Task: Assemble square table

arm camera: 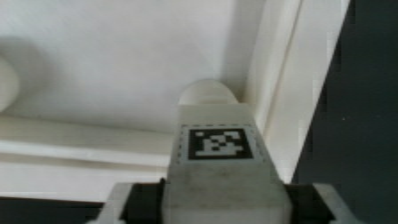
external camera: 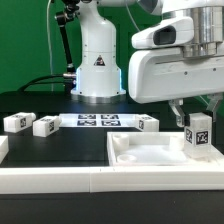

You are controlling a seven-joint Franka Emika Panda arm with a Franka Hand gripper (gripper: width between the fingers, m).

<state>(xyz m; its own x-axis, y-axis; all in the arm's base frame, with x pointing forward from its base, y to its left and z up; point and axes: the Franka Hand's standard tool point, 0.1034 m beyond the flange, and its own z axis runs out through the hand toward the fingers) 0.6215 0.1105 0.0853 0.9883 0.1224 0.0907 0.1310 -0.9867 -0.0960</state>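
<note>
The white square tabletop (external camera: 150, 155) lies flat on the black table at the exterior view's right, rim and recessed panels up. My gripper (external camera: 197, 118) is shut on a white tagged leg (external camera: 198, 136) and holds it upright over the tabletop's corner at the exterior view's right. In the wrist view the leg (arm camera: 219, 140) sticks out between the jaws, its tip close to the tabletop's raised rim (arm camera: 276, 70); I cannot tell whether it touches. Three more tagged legs lie on the table: two at the exterior view's left (external camera: 17, 122) (external camera: 46, 125), one near the middle (external camera: 148, 123).
The marker board (external camera: 98, 121) lies flat in front of the robot base (external camera: 97, 65). A long white rail (external camera: 50, 180) borders the near edge of the black surface.
</note>
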